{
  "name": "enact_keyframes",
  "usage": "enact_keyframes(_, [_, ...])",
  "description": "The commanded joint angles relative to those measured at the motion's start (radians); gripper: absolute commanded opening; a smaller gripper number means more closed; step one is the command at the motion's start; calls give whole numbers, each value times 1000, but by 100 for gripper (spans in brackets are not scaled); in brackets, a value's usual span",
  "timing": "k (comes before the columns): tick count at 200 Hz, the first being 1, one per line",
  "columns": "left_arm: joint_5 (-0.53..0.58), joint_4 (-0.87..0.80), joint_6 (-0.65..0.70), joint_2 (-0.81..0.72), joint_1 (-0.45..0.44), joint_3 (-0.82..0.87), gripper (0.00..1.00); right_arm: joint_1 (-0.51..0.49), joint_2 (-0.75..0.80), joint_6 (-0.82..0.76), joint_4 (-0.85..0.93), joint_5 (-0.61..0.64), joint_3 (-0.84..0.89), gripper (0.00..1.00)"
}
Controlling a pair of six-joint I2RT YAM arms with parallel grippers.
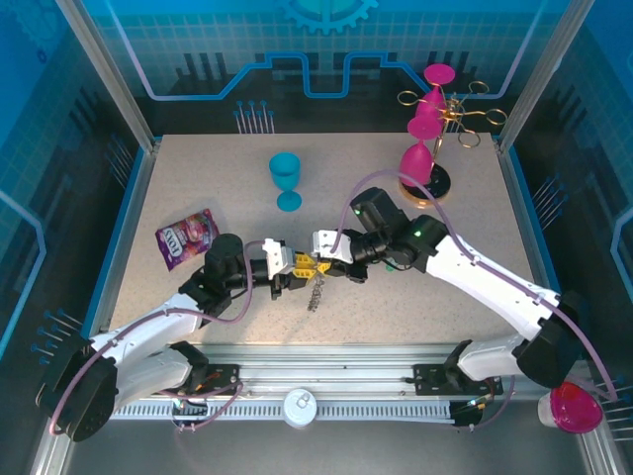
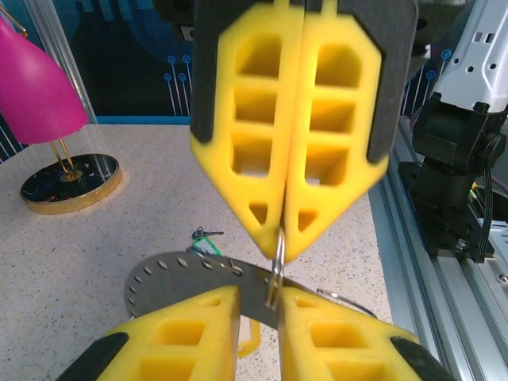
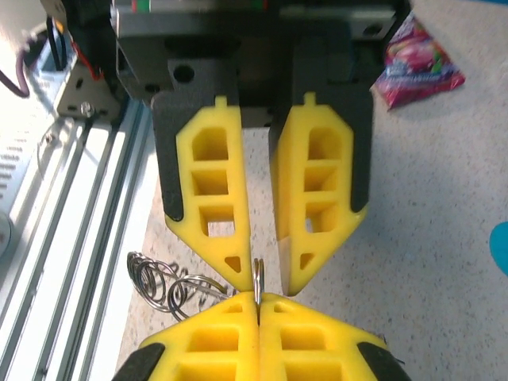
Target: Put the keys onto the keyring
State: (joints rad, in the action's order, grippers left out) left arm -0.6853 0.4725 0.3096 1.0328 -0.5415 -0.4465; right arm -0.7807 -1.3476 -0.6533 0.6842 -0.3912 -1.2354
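With the right fingers (image 3: pixel 214 341) clenched on the keyring (image 2: pixel 171 274) above the desk's (image 1: pixel 198 188) near middle, left fingers (image 2: pixel 182 325) released around it and the keys (image 2: pixel 205 240) just beside, threading seems in hand and likely calls for regripping the keys.

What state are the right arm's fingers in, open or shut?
Shut. The right gripper has its yellow fingers pressed together in its wrist view, pinching a thin metal ring at their tips.

The top camera looks steeply down from above and behind the arm bases over the whole bench (image 1: pixel 198 178). Each wrist camera sits close behind its own jaws, facing the other — both share the keyring (image 2: pixel 279 258).
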Motion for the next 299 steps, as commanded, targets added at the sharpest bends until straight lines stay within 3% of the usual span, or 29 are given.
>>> enact_keyframes(1, [-15,-10,13,-16,-3,-28,21,-28,-40,-55,156,89,-88,0])
enact_keyframes(46, [-31,-28,19,-10,-3,-39,19,-70,-96,-47,199,117,-177,0])
enact_keyframes(79, [-40,-40,33,-18,-2,-39,0,-77,-103,-40,207,109,-193,0])
enact_keyframes(91, [-40,-36,38,-23,-2,-36,0,-64,-78,-17,166,89,-172,0])
enact_keyframes(113, [-44,-7,32,-31,-3,-25,0,-3,16,56,12,-8,-65,22])
enact_keyframes(126, [-48,20,20,-34,-2,-16,0,45,77,105,-104,-82,25,26])
enact_keyframes(151, [-60,92,-18,-33,-3,3,0,92,169,183,-345,-176,208,25])
enact_keyframes(188, [-77,153,-60,-18,-1,13,0,96,220,280,-578,-200,364,24])
enact_keyframes(260, [-92,178,-80,-10,0,17,0,97,196,326,-667,-241,398,22])
enact_keyframes(299, [-95,184,-85,-7,-1,16,0,96,189,328,-663,-257,392,9])
